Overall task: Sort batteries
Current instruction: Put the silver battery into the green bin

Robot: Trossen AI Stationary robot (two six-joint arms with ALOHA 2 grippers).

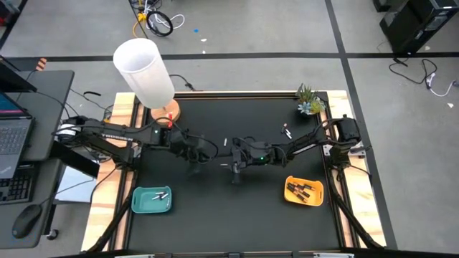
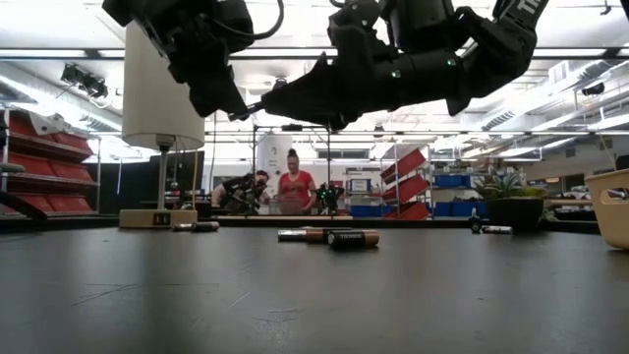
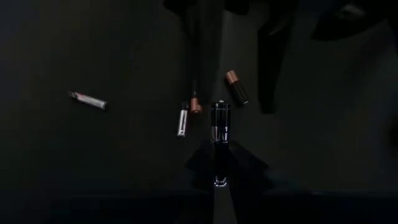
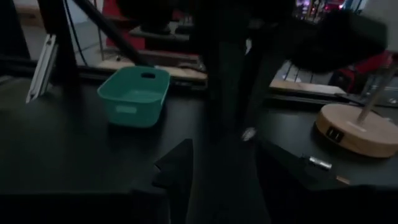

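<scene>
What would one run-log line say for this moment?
left pincer: shut on battery | right pincer: open, empty | teal tray, orange tray: batteries inside

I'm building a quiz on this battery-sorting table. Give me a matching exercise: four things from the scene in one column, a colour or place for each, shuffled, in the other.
Things:
1. teal tray
2. orange tray
3. lamp
4. potted plant

Descriptions:
A. back right corner of the table
B. holds dark batteries
C. white shade, round wooden base
D. front left, holds pale batteries

Pairs: 1-D, 2-B, 3-C, 4-A
</scene>
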